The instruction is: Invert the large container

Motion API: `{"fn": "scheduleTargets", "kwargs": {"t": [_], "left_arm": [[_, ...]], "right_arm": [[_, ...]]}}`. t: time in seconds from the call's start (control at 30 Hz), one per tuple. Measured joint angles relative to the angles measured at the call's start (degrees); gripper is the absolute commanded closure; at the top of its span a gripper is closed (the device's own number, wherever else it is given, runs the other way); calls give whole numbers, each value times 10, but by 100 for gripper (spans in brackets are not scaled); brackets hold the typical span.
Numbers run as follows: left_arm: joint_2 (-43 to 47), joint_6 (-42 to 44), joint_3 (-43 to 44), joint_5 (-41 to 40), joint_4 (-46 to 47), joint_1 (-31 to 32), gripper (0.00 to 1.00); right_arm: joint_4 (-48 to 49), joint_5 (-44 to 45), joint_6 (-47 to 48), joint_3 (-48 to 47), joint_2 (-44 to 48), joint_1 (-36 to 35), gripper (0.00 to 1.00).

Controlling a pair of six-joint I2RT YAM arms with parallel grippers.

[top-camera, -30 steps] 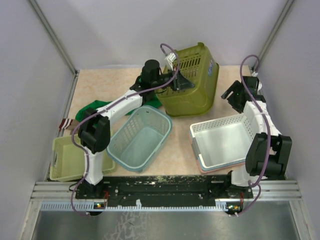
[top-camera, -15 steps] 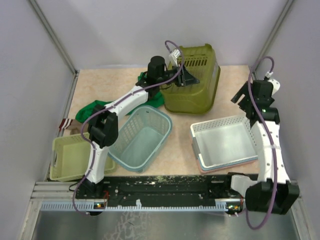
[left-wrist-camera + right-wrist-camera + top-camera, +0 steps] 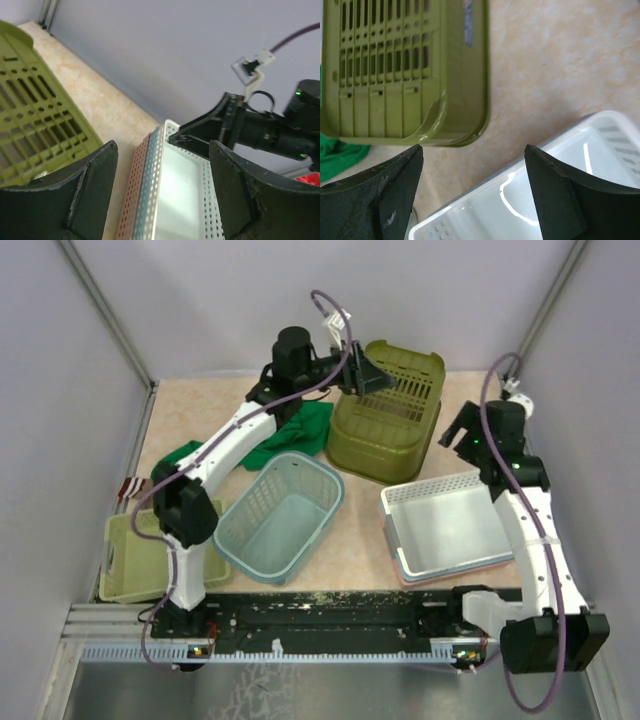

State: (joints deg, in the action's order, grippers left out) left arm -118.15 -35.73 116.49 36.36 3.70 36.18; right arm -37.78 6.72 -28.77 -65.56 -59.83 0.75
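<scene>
Olive-green plastic marks the large container [image 3: 385, 435], which stands at the far middle of the desk [image 3: 200, 415], close to the back wall. It is inverted. Its slotted bottom faces up toward the overhead camera, and its flared rim rests down on the desk surface. The walls widen from the bottom panel to the rim. Its long axis appears to run roughly from the near side to the far side, skewed a little so the far end leans to the right, though the perspective makes this hard to fix.

The left claw [image 3: 368, 375] hovers over the far left edge of the upturned bottom. Its fingers are spread wide and grip nothing, and its wrist view shows the stacked perforated trays between them. The right claw [image 3: 457, 430] hangs just right of the container. It too is released, with bare desk and part of the white tray seen between its fingers.

A green cloth [image 3: 300, 430] lies just left of the container. A pale teal mesh basket [image 3: 258, 502] sits nearer, to the left. A white perforated tray [image 3: 432, 490], stacked on others, sits near the container's right front. A light-green tray [image 3: 135, 560] lies at the near left.
</scene>
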Motion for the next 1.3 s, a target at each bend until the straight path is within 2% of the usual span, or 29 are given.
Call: {"fn": "scheduleTargets", "kwargs": {"t": [0.13, 0.33, 0.47, 0.53, 0.6, 0.7, 0.93, 1.07, 1.3], "left_arm": [[99, 10, -98, -12, -21, -34, 21], [227, 41, -257, -26, -61, -146, 17], [303, 65, -377, -30, -84, -187, 16], [329, 75, -417, -29, -99, -193, 16], [343, 82, -441, -25, -105, -196, 16], [358, 91, -462, -17, -108, -196, 16], [362, 105, -468, -1, -111, -196, 16], [362, 105, -474, 8, -110, -196, 16], [362, 105, -495, 17, -106, -196, 16]], "right_arm": [[-4, 37, -20, -5, -49, -95, 18], [10, 111, -84, -25, -124, -197, 18], [9, 128, -128, -57, -181, -214, 25], [-2, 143, -146, -92, -220, -216, 33], [-12, 162, -164, -120, -253, -216, 37], [-26, 177, -187, -124, -266, -216, 50], [-21, 188, -203, -112, -261, -216, 62], [-8, 184, -203, -104, -261, -212, 78], [12, 176, -205, -79, -258, -196, 99]]}}
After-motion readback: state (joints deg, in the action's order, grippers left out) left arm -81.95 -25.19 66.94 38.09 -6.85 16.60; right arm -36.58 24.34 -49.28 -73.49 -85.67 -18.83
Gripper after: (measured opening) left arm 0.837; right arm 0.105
